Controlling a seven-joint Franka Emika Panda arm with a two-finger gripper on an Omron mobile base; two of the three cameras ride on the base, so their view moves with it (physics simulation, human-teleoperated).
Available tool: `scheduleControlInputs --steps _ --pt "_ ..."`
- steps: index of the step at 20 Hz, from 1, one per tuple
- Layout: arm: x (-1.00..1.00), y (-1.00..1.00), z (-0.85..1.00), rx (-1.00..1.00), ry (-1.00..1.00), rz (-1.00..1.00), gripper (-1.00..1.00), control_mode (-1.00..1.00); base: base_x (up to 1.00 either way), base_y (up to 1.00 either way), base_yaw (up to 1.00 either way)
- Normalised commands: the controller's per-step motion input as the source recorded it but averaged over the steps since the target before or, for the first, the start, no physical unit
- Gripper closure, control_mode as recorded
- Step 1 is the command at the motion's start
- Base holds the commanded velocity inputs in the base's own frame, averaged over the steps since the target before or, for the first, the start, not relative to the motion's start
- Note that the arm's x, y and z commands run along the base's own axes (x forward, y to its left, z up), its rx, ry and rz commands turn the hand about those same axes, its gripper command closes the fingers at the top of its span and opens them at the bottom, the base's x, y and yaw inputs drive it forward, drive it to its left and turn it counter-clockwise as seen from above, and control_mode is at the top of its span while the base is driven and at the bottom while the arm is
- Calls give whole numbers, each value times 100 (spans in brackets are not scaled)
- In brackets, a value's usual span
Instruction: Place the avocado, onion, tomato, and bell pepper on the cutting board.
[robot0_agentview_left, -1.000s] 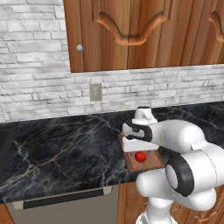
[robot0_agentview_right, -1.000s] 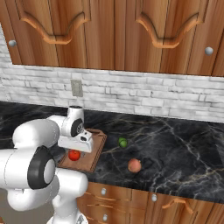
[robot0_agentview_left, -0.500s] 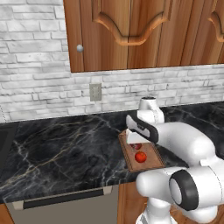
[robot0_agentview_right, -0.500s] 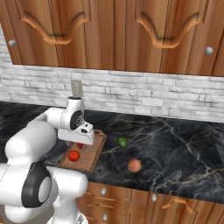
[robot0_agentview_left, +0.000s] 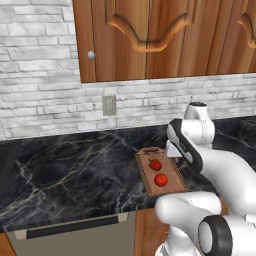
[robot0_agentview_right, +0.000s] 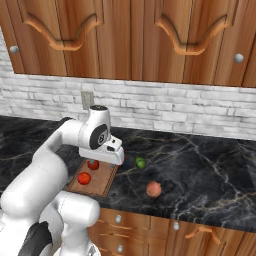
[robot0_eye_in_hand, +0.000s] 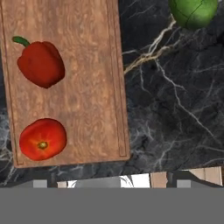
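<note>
A black marble counter (robot0_agentview_right: 200, 165) with pale veining runs below a white brick backsplash (robot0_agentview_right: 165, 107) and wooden wall cabinets (robot0_agentview_right: 130, 35); a wall outlet (robot0_agentview_left: 109, 105) sits in the brick, up and to the left of the cutting board.

Taking the cutting board (robot0_eye_in_hand: 83, 65) as landmark and going left to right in the right base view: the board (robot0_agentview_right: 102, 181) lies near the counter's front edge, its long side running away from the robot. On it rest two red items, both toward its left half as the hand view shows it: the bell pepper (robot0_eye_in_hand: 40, 63) with a green stem, and the tomato (robot0_eye_in_hand: 42, 139) nearer the board's front end. They lie apart from each other, not touching.

The gripper (robot0_agentview_right: 111, 155) hangs above the board's far right part, its jaws spread apart with nothing between them.

To the right of the board, off it on the bare counter, sits the avocado (robot0_agentview_right: 140, 162), near the board's far corner; the hand view has it at its upper right (robot0_eye_in_hand: 193, 12). Farther right and closer to the counter's front edge lies the onion (robot0_agentview_right: 153, 189), well apart from the board.
</note>
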Motion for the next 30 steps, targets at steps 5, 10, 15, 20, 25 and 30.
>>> scheduleControlInputs --steps 5,10,15,20,25,30 --pt "-13 -88 16 0 -1 -9 -100 -100 0 0 0" --pt "0 -71 1 0 0 -7 -100 -100 0 0 0" --pt "0 -61 0 0 0 -4 -100 -100 0 0 0" --pt "0 -52 0 0 0 -3 -100 -100 0 0 0" --pt "0 -27 -6 0 0 0 -100 -100 0 0 0" --pt "3 -6 -18 0 0 0 -100 -100 0 0 0"
